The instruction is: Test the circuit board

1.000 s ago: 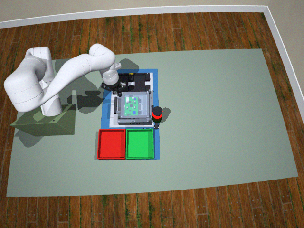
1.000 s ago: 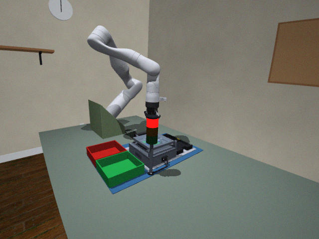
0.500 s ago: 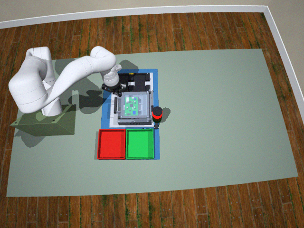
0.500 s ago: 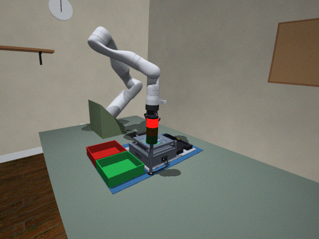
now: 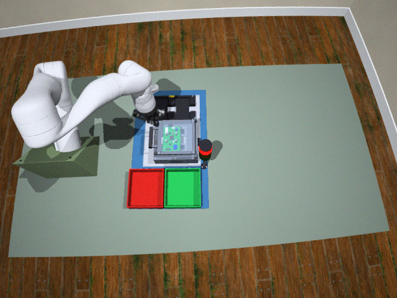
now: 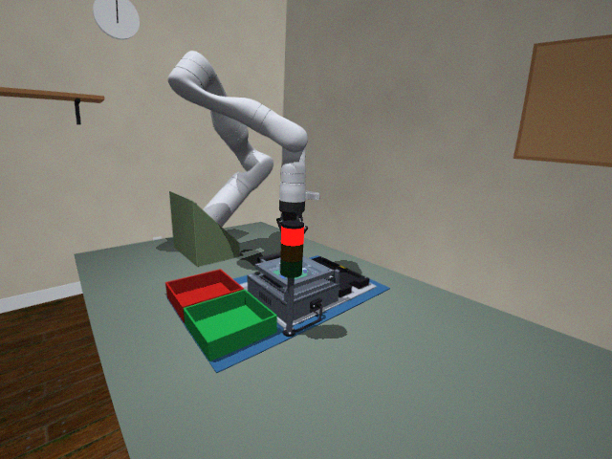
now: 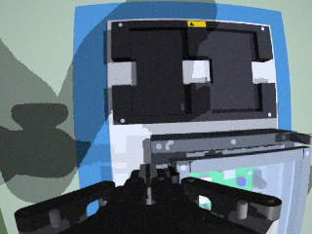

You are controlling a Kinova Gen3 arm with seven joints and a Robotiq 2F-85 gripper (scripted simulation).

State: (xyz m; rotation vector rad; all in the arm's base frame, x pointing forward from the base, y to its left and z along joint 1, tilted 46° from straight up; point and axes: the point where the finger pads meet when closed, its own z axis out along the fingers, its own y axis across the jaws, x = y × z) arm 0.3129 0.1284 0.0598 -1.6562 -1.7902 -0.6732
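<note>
The green circuit board (image 5: 171, 138) lies flat in the grey tester (image 5: 174, 142) under the clear lid, which lies down over it. The signal light (image 5: 205, 149) beside the tester glows red; it also shows in the exterior view (image 6: 292, 237). My gripper (image 5: 150, 119) is shut and empty, pointing down over the tester's corner nearest the tray. In the wrist view the closed fingertips (image 7: 152, 182) hover by the lid frame's edge (image 7: 228, 143), with part of the board (image 7: 224, 178) visible beneath. The latch tab cannot be made out.
The empty black tray (image 5: 174, 103) sits just behind the tester on the blue mat. The red bin (image 5: 146, 188) and the green bin (image 5: 182, 187) stand side by side in front of the tester. The arm's base (image 5: 57, 157) is to the left.
</note>
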